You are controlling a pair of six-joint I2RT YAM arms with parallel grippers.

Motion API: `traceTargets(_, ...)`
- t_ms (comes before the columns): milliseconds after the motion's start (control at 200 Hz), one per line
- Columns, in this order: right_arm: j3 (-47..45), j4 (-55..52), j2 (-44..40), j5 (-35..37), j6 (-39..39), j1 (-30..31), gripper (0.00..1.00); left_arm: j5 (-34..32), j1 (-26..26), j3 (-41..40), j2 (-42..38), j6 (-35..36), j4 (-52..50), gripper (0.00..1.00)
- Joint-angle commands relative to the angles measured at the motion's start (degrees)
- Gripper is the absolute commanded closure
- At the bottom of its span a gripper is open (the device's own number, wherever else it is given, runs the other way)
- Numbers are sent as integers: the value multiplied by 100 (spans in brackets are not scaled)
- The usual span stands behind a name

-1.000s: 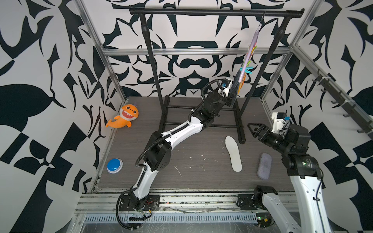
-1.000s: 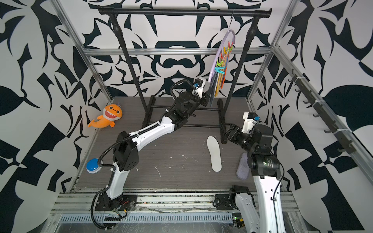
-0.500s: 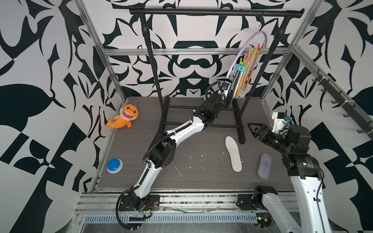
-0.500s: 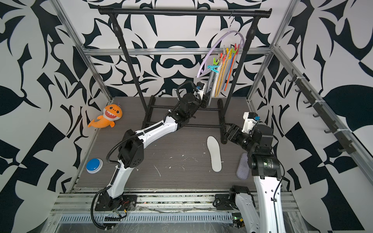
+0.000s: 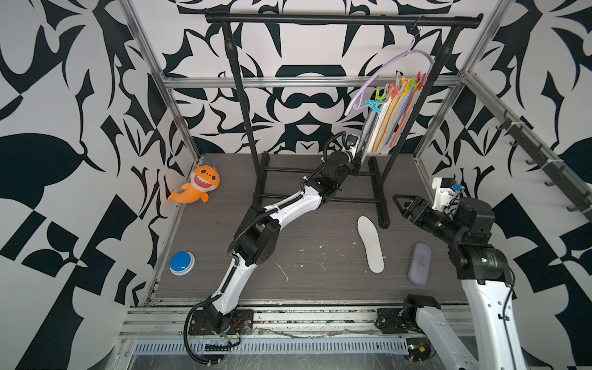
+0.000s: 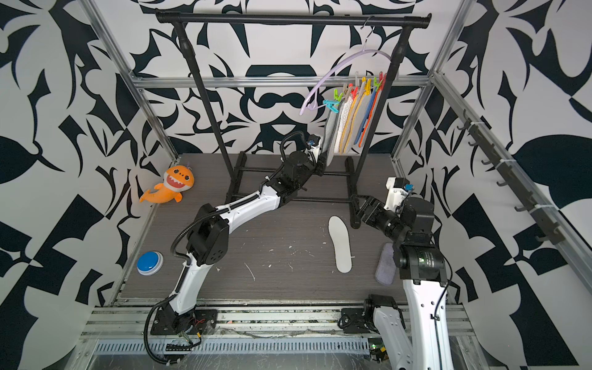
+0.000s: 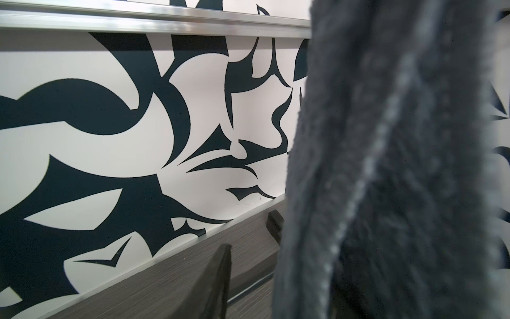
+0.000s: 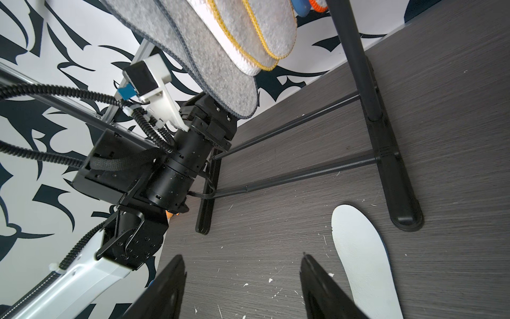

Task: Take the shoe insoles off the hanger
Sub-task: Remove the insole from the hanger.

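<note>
The left gripper (image 5: 358, 159) is raised to the bottom tip of the nearest hanging pad, a dark grey fuzzy insole (image 7: 386, 165) that fills the space right in front of its wrist camera. Only one black finger (image 7: 218, 279) shows beside the pad and the other is hidden behind it, so I cannot tell whether the jaws pinch it or merely straddle it. Above that gripper the other shoe insoles (image 6: 349, 125) hang packed side by side from coloured pegs (image 5: 400, 88) on the lilac hanger (image 5: 384, 68), which tilts from its hook on the black clothes rail (image 5: 320, 20). The right gripper (image 8: 242, 287) hovers over the table (image 8: 276, 221) with its fingers spread wide and empty. A white insole (image 8: 361, 256) lies flat just beside one fingertip, and the hanging bundle is ahead of and above it.
</note>
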Motion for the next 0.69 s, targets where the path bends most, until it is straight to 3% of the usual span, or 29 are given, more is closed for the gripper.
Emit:
traceTargets(0,291,214,-31,-108,87,-21,31,65,42,-120,-97,-81,173,64)
traceTargets(140,380,296,-17,-168,205,-21,32,203,93,-193,-242,-148,248,74)
traceTargets(400,678,468,145,-112,757,-27,44,607,237,-534,-638,-570,549,92)
traceTargets(690,1217,849,454,85,1549,-21,46,882,438,-600,-995,-1008,567,100)
